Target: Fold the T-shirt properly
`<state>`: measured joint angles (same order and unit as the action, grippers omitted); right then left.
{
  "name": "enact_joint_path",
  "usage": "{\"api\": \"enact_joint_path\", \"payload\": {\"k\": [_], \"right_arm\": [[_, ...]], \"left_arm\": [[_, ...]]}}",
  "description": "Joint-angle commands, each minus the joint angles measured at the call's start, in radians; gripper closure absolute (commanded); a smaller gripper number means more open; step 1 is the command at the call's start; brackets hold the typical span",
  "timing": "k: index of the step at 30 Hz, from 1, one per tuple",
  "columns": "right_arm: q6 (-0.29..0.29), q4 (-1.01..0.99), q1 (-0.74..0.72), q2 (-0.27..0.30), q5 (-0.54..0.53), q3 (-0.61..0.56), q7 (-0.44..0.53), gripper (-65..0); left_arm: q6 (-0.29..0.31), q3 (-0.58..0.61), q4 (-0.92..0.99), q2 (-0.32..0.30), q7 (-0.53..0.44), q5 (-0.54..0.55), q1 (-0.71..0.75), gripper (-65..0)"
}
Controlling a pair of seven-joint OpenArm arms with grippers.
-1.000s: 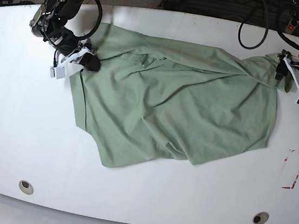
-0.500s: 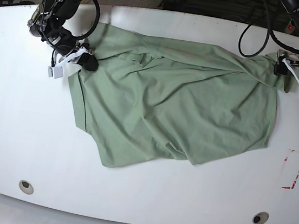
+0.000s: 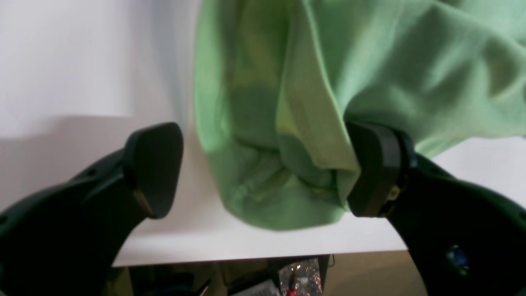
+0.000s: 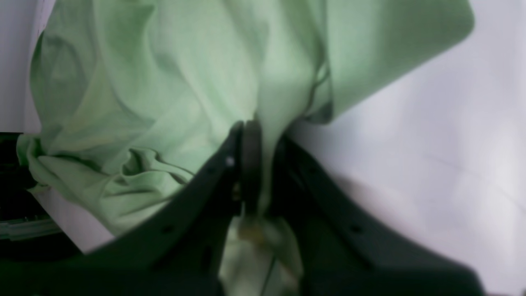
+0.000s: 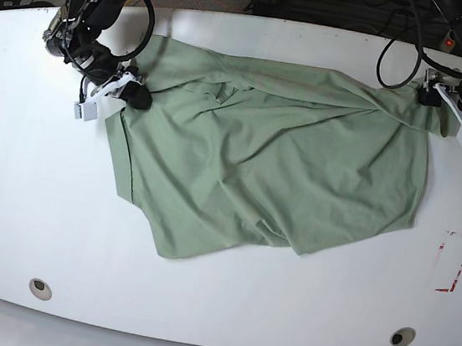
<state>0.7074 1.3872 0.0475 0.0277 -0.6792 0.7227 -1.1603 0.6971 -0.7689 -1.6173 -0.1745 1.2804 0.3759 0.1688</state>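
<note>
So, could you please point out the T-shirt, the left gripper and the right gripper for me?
T-shirt (image 5: pixel 273 170), base view, middle of the spread fabric.
Left gripper (image 3: pixel 263 172), left wrist view, midway between its fingertips.
Right gripper (image 4: pixel 263 164), right wrist view, between its closed fingertips.

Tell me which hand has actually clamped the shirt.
The right hand: it is shut, with the shirt pinched between its fingers. The left hand is open, fabric lying between its spread fingers.

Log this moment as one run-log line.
pale sage-green knit T-shirt: spread crumpled, unfolded | right gripper: shut on edge | left gripper: open around corner | white table
</note>
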Motion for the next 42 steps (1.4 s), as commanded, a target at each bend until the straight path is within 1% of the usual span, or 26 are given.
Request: {"api": "enact_joint_path", "payload": {"k": [1, 4, 6, 7, 9, 12, 13, 14, 16, 17, 19, 20, 23, 28, 30, 33, 35, 36, 39, 42], "right_arm": [[-0.009, 0.005, 0.002, 0.007, 0.059, 0.002, -0.036, 0.0], [-0.009, 0.005, 0.002, 0.007, 0.059, 0.002, -0.036, 0.0], [-0.009, 0.005, 0.002, 0.007, 0.059, 0.002, -0.036, 0.0], [-0.009, 0.005, 0.002, 0.007, 0.059, 0.002, -0.036, 0.0], [-0.009, 0.005, 0.002, 0.007, 0.059, 0.002, -0.036, 0.0], [-0.009, 0.005, 0.002, 0.008, 0.059, 0.002, -0.036, 0.0], [-0.009, 0.005, 0.002, 0.008, 0.059, 0.002, -0.036, 0.0], [-0.009, 0.005, 0.002, 0.008, 0.059, 0.002, -0.036, 0.0], [-0.009, 0.005, 0.002, 0.008, 0.059, 0.002, -0.036, 0.0], [-0.009, 0.005, 0.002, 0.008, 0.059, 0.002, -0.036, 0.0], [-0.009, 0.011, 0.002, 0.01, 0.059, 0.002, -0.036, 0.0], [-0.009, 0.013, 0.004, 0.01, 0.059, 0.002, -0.036, 0.0], [-0.009, 0.068, 0.025, 0.018, 0.06, 0.002, -0.034, 0.0], [-0.009, 0.215, 0.067, 0.042, 0.059, 0.002, -0.034, 0.0], [-0.009, 0.277, 0.081, 0.07, 0.059, 0.001, -0.034, 0.0], [-0.009, 0.329, 0.064, 0.102, 0.059, 0.001, -0.034, 0.0], [-0.009, 0.341, 0.033, 0.128, 0.057, 0.001, -0.037, 0.0], [-0.009, 0.343, 0.021, 0.137, 0.057, 0.001, -0.037, 0.0], [-0.009, 0.34, -0.034, 0.191, 0.051, -0.001, -0.039, 0.0], [-0.009, 0.338, -0.105, 0.239, 0.056, -0.056, -0.04, 0.0]], "left_arm": [[0.001, -0.001, -0.002, -0.018, -0.009, 0.01, -0.008, -56.2], [0.001, 0.004, -0.005, -0.012, -0.008, 0.01, -0.008, -56.1], [0.001, 0.032, -0.005, -0.012, -0.008, 0.011, -0.008, -55.8], [0.001, 0.042, -0.005, -0.01, -0.008, 0.011, -0.008, -54.7], [0.001, 0.055, -0.001, -0.01, -0.009, 0.011, -0.01, -48.7], [0.001, 0.07, 0.027, -0.001, -0.009, 0.011, -0.025, -32.2], [0.001, 0.078, 0.042, 0.002, -0.009, 0.008, -0.044, -25.4], [0.001, 0.087, 0.061, 0.002, -0.009, 0.005, -0.054, -17.1], [0.001, 0.093, 0.078, 0.002, -0.009, 0.004, -0.061, -6.7], [0.001, 0.099, 0.082, 0.002, -0.009, 0.002, -0.061, 0.0], [0.001, 0.107, 0.07, 0.002, -0.009, 0.002, -0.061, 0.0], [0.001, 0.107, 0.056, 0.002, -0.009, 0.002, -0.061, -1.1], [0.001, 0.107, -0.042, 0.002, -0.009, 0.002, -0.058, 0.0], [0.001, 0.144, -0.246, -0.007, -0.009, 0.002, -0.035, -0.1], [0.001, 0.168, -0.335, -0.024, -0.009, 0.002, -0.035, -0.1], [0.001, 0.231, -0.386, -0.049, -0.008, 0.005, -0.048, 0.0], [0.001, 0.257, -0.392, -0.066, -0.005, 0.007, -0.091, 0.0], [0.001, 0.263, -0.392, -0.067, -0.005, 0.005, -0.11, 0.0], [0.001, 0.265, -0.39, -0.067, -0.003, 0.004, -0.18, 0.0], [0.001, 0.276, -0.387, -0.067, -0.003, 0.002, -0.274, 0.0]]}}
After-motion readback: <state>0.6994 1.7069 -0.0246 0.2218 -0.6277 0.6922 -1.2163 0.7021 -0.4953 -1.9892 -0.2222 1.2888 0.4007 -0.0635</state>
